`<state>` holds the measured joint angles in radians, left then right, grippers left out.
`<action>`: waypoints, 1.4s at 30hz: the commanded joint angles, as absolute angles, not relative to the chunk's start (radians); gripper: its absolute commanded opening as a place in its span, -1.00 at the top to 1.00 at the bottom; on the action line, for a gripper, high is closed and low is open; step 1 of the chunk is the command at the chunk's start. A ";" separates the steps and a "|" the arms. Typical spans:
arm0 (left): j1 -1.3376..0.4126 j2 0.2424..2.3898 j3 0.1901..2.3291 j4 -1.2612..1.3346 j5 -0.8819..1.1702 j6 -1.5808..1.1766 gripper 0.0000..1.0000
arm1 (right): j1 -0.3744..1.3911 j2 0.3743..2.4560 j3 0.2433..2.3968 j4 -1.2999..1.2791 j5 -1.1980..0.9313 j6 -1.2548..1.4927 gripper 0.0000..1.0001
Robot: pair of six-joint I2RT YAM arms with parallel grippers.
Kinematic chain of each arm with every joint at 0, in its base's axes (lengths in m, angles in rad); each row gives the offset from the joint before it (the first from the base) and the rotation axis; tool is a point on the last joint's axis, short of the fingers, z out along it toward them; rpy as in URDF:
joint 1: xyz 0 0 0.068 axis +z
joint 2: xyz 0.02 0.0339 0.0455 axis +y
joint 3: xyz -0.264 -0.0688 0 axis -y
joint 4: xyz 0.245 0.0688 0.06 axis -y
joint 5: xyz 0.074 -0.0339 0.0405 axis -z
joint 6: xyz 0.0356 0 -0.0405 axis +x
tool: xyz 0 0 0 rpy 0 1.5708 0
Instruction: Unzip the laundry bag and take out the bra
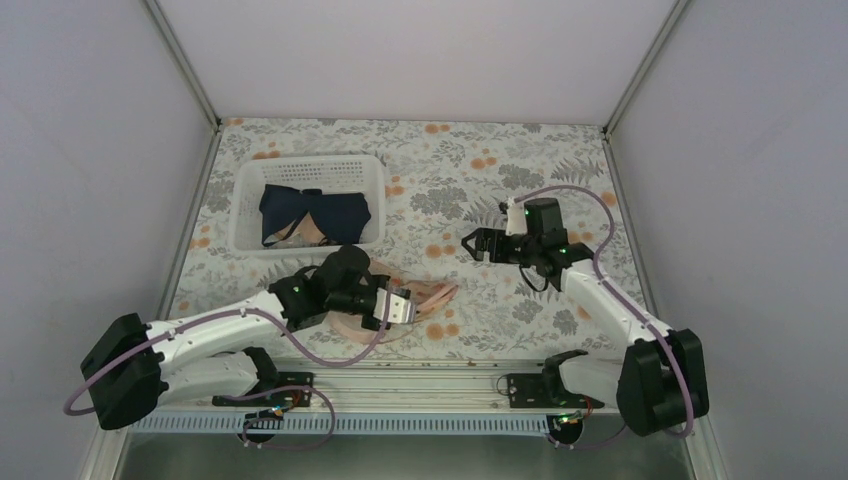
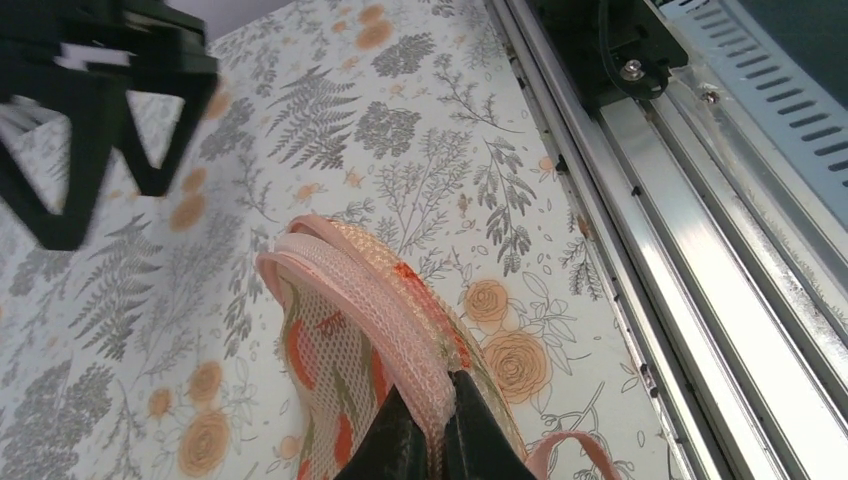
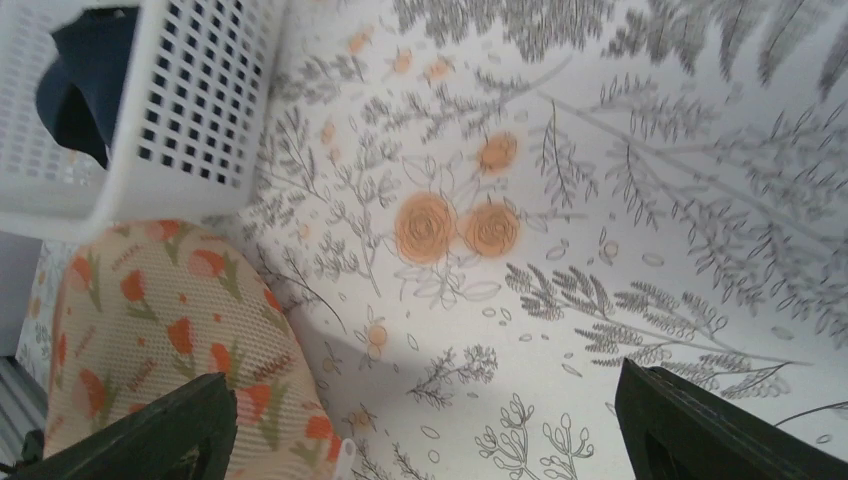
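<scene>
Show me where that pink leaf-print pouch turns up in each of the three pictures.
Top external: the laundry bag lies near the front edge, centre, partly under the left tool.
Left wrist: bottom centre, its pink edge pinched by that tool.
Right wrist: lower left, below the white basket.
Shared landmark: the flowered table cover, in all three.
</scene>
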<state>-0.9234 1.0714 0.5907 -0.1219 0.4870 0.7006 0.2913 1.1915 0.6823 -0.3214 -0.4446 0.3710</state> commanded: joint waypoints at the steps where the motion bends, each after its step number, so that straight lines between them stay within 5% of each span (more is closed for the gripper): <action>1: -0.965 1.100 0.567 -0.039 0.467 0.717 0.94 | 0.289 1.147 0.741 -0.377 -0.395 0.347 -0.94; 2: -0.973 1.102 0.566 -0.043 0.473 0.720 0.82 | 0.290 1.145 0.751 -0.387 -0.401 0.333 -0.93; 7: -0.987 1.088 0.573 -0.067 0.553 0.739 -0.47 | 0.310 1.161 0.788 -0.406 -0.435 0.285 -0.90; 12: -0.983 1.049 0.596 -0.032 0.537 0.654 -0.96 | 0.408 1.176 0.841 -0.397 -0.437 0.256 -0.86; 21: -0.610 0.906 0.580 0.165 0.476 -0.108 -1.00 | 0.684 1.204 0.918 -0.434 -0.242 0.181 -0.76; 26: -0.436 0.798 0.581 0.112 0.454 -0.226 -0.99 | 0.884 1.244 0.927 -0.457 -0.064 0.141 -0.74; 29: -0.325 0.724 0.546 0.110 0.449 -0.342 -1.00 | 1.037 1.276 0.911 -0.446 0.015 0.114 -0.98; 33: -0.169 0.620 0.500 0.020 0.374 -0.468 -1.00 | 1.199 1.375 0.950 -0.462 0.145 0.097 -0.99; 42: -0.059 0.542 0.512 -0.335 0.336 -0.598 -0.98 | 1.315 1.627 1.089 -0.523 0.256 0.067 -1.00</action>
